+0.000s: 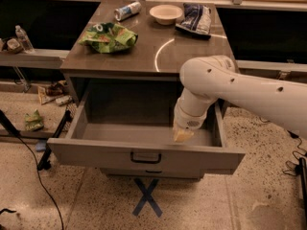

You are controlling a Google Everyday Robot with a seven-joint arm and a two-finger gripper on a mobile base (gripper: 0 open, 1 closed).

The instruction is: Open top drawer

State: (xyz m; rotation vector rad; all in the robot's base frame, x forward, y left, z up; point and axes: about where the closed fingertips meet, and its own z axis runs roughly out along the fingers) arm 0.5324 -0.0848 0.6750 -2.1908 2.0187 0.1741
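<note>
The top drawer (pixel 144 156) is a wide grey metal box, pulled far out from under the steel counter. Its inside looks empty. A small dark pull handle (pixel 146 158) sits at the front centre. My gripper (pixel 183 134) hangs from the white arm (pixel 225 85) inside the drawer, just behind the front panel and right of the handle. Only its pale tip dips in. A lower grey drawer (pixel 152 173) peeks out shut beneath it.
On the counter (pixel 144 51) lie a green chip bag (pixel 108 35), a can (pixel 127 11), a white bowl (pixel 166 14) and a blue bag (pixel 194 18). A blue tape X (pixel 146 198) marks the floor. A black stand and cable (pixel 29 147) are at left, with litter.
</note>
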